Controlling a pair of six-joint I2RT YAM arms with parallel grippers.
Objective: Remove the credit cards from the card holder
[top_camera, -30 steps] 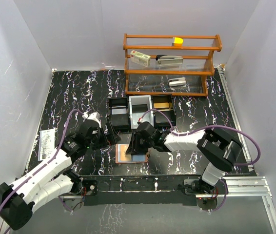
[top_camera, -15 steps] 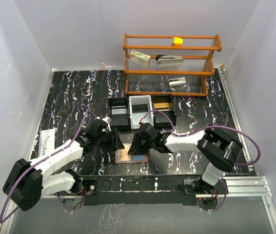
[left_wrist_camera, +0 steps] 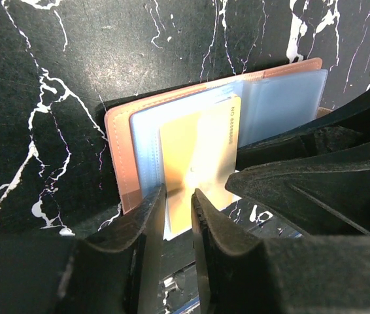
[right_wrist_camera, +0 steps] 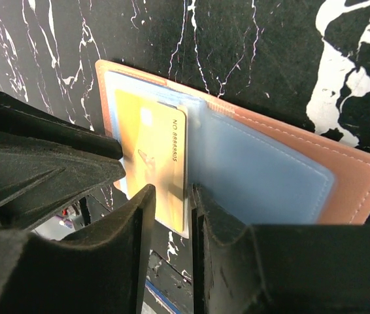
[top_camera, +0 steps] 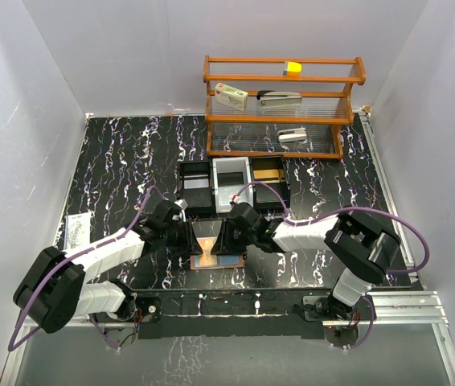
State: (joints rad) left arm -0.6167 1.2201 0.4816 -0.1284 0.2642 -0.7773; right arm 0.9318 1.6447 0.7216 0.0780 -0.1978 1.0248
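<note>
Left tool (left_wrist_camera: 178,196) moved in, over yellow card (left_wrist_camera: 201,154)

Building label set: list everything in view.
black white-veined marble-look table: 1, black, under everything
salmon-pink leather-like bifold card holder: 1, pink, open, near edge
yellow-orange plastic credit card: 1, yellow, on holder's pale blue pockets
black three-part tray: 1, black, behind holder
brown wooden shelf rack: 1, brown, far edge
yellow block: 1, yellow, top shelf
white-and-red box: 1, white-red, middle shelf
stapler-like tool: 1, black-silver, middle shelf
flat item: 1, silver-white, lower shelf
clear printed packet: 1, clear, left edge
left gripper, right gripper: 1 each, black, over card
</note>
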